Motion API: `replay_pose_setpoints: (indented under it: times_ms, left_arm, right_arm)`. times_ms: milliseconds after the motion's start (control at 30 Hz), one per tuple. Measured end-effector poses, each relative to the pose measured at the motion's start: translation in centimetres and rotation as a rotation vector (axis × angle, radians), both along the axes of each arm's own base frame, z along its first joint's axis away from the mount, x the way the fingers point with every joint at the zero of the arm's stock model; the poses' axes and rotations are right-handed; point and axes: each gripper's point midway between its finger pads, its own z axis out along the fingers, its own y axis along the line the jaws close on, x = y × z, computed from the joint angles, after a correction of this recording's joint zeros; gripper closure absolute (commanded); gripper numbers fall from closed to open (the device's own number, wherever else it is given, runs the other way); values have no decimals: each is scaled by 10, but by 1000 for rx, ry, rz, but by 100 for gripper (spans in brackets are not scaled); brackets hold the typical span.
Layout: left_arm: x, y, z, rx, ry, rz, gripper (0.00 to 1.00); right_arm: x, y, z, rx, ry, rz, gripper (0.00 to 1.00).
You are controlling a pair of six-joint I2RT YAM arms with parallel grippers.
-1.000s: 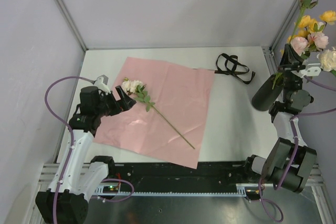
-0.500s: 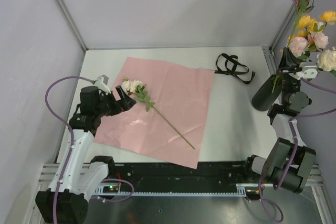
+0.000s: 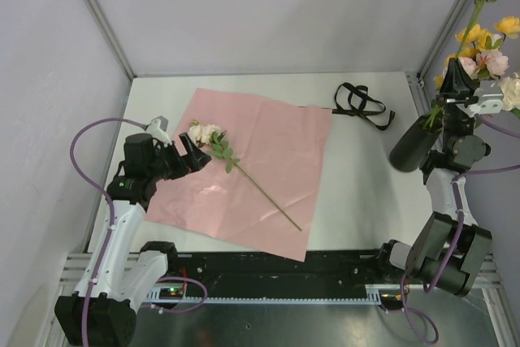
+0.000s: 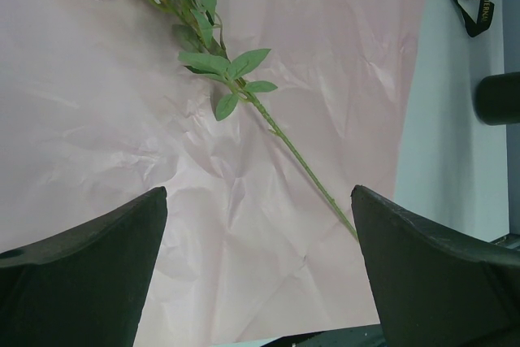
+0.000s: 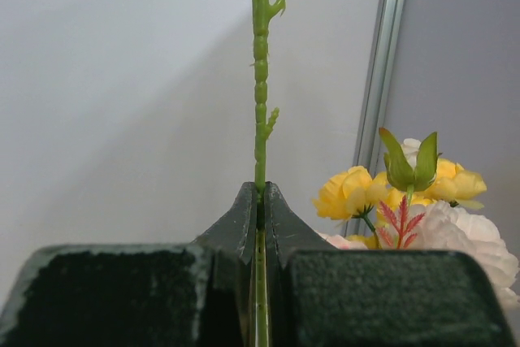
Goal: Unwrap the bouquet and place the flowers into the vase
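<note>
Right gripper (image 5: 260, 205) is pinching one thin green stem (image 5: 260, 79), jaws fully closed, stem running straight up between them. Vase (image 3: 413, 144) is sitting at the table's (image 3: 357, 184) right edge, just beside and below that gripper. The yellow, pink and white blooms (image 3: 487, 58) look like they're already seated in it.

For a clean insert I'm suggesting:
- keep the stem vertical
- get its lower end over the mouth
- lower until the end is well inside before letting go
- avoid snagging the seated blooms

Left gripper (image 4: 256, 201) is wide open, holding nothing, hovering over the pink paper (image 3: 268, 144) by the white flower (image 3: 205, 132). When picking that one, pinch mid-stem below the leaves and avoid catching paper.
</note>
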Motion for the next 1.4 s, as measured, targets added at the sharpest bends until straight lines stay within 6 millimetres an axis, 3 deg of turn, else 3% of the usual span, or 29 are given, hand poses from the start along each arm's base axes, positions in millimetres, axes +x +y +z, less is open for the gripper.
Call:
replay_pose_setpoints:
  times_ms: [200,400,633,967,1167,1267,1400]
  left_arm:
    - [0,0,0,0,0,0,0]
    - [0,0,0,0,0,-1,0]
    - [0,-1,0,-2,0,-3,0]
    - [-1,-3,1,-10,0,-17,0]
    - [-2,-3,3,-11,-7,-18,0]
    - [-3,-4,5,-11,-17,-20,0]
    - [-4,-5,7,-12,-26,-25,0]
  right_arm:
    - [9,-4,-3,7,13,1,100]
    - [19,-9,-20,23,53,-4,100]
    - [15,-14,-48,58,102,-31,98]
    - [-6,-12,-88,103,154,-99,73]
    - [-29,1,-68,134,125,-144,53]
    - [-42,4,-61,172,127,-170,51]
    - [-51,8,-67,236,199,-195,51]
